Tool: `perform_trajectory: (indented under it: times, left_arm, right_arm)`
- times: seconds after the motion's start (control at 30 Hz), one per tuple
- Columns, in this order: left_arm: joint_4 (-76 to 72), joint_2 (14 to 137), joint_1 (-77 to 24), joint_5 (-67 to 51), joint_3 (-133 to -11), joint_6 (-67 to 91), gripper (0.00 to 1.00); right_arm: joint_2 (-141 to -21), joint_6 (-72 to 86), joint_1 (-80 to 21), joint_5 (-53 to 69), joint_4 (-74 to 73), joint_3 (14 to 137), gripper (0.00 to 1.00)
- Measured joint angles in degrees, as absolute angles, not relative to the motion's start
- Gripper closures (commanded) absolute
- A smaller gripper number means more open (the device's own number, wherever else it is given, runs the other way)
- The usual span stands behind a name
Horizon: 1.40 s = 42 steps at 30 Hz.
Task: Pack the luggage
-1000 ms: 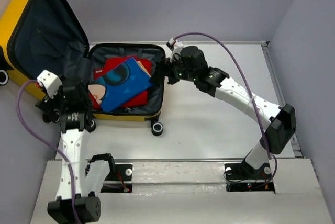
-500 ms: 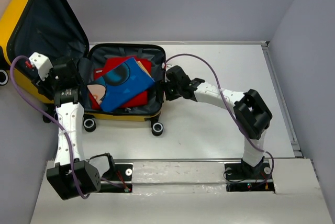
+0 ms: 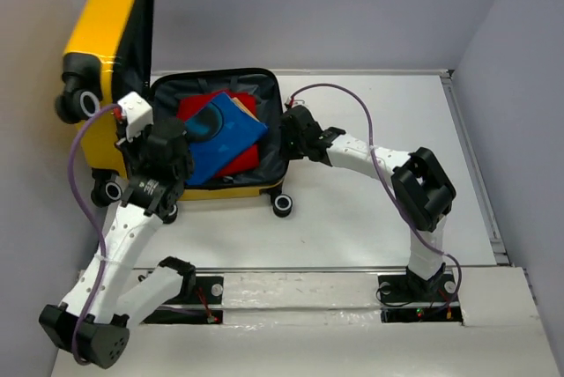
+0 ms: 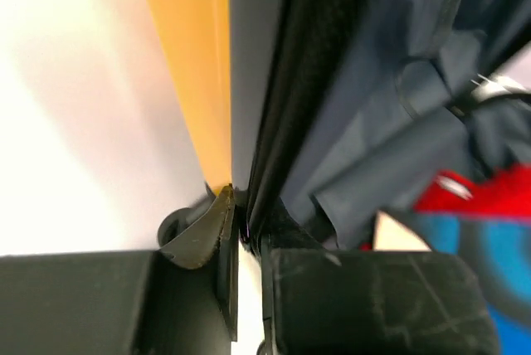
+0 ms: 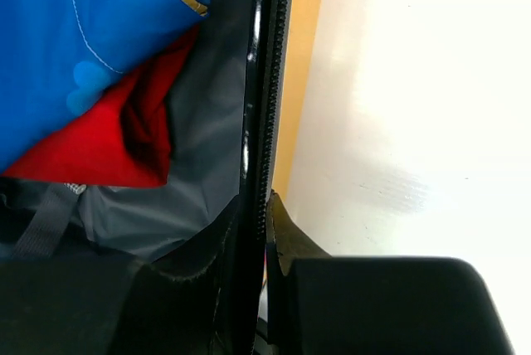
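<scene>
The luggage (image 3: 225, 190) is lying open towards the back left of the table (image 3: 370, 218), its base half flat and its lid (image 3: 110, 20) standing nearly upright along the left side. A blue garment (image 3: 229, 135) is resting on a red garment (image 3: 242, 161) inside the base, mounded up to about rim height.

The shell is looking rigid and glossy, so its broad faces are probably offering little purchase. The rim is the sensible place to take hold: a thin, stiff edge with zipper teeth and fabric lining that two fingers can pinch. The case is likely light enough for its wheels (image 3: 282, 205) to let it roll under a sideways push, so the base is needing a steadying grip while the lid is being swung. The soft clothes are likely to give under the lid but may catch in the zipper line.

The left gripper (image 3: 167, 150) is pinching the rim on the lid side, jaws nearly together, with yellow shell outside and grey lining inside; which half's edge it is gripping is unclear. The right gripper (image 3: 295, 130) is clamping the right rim of the base in the same way, one finger inside against the lining, the other outside.
</scene>
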State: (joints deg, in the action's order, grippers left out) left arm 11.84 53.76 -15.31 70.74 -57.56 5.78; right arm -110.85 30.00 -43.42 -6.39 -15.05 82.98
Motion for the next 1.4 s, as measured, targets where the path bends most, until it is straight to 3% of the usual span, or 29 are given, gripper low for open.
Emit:
perform_trajectory:
  times: [0.17, 0.37, 0.43, 0.47, 0.53, 0.57, 0.73, 0.8, 0.9, 0.97, 1.03, 1.07, 1.17, 1.4]
  left_arm:
    - [14.55, 49.34, -37.39, 78.26, -52.86, 3.81, 0.94]
    - [19.92, 53.43, -57.76, 86.24, -51.31, 1.76, 0.94]
    - [20.64, 55.2, -65.54, 84.99, -51.33, 2.55, 0.68]
    - [20.58, 55.59, -68.12, 82.74, -51.33, 3.38, 0.4]
    - [20.58, 56.31, -73.56, 79.15, -51.53, 4.75, 0.16]
    - [18.98, 56.34, -76.14, 77.12, -51.81, 6.15, 0.09]
    - [12.03, 55.68, -85.97, 68.53, -60.64, 8.19, 0.06]
    - [9.13, 54.15, -87.53, 65.39, -62.7, 8.01, 0.04]
    - [5.85, 51.88, -88.53, 61.23, -63.81, 7.75, 0.01]
    - [3.9, 50.76, -88.51, 60.1, -63.96, 7.53, 0.01]
    - [3.9, 50.78, -87.59, 59.79, -65.28, 7.4, 0.01]
    - [4.25, 51.24, -86.35, 58.78, -66.59, 7.55, 0.02]
    - [4.91, 52.29, -78.13, 54.78, -69.69, 9.28, 0.02]
    - [6.48, 56.66, -56.53, 42.85, -74.17, 13.41, 0.02]
  right_arm:
    - [-110.76, 29.82, -43.24, -6.28, -14.7, 82.83, 0.93]
    - [-108.12, 29.28, -43.18, -7.49, -13.43, 79.11, 0.93]
    - [-105.08, 28.84, -43.13, -8.51, -13.06, 75.31, 0.93]
    - [-103.72, 28.38, -43.07, -9.15, -13.08, 73.58, 0.93]
    - [-100.68, 27.86, -42.68, -9.61, -13.15, 69.95, 0.93]
    - [-99.07, 27.42, -42.3, -9.69, -13.5, 67.94, 0.93]
    - [-91.29, 26.98, -39.53, -8.34, -10.68, 58.78, 0.93]
    - [-88.66, 27.24, -38.41, -7.07, -9.5, 55.55, 0.89]
    - [-84.6, 27.05, -35.92, -5.28, -9.3, 51.29, 0.71]
    - [-81.84, 26.76, -33.61, -4.08, -10.13, 49.1, 0.66]
    - [-78.91, 26.13, -30.7, -3.42, -12.82, 47.72, 0.42]
    - [-78.0, 26.06, -29.8, -3.44, -13.69, 47.55, 0.2]
    - [-74.87, 24.56, -27.46, -4.32, -17.56, 47.53, 0.02]
    - [-72.51, 20.56, -23.0, 1.72, -26.37, 55.92, 0.02]
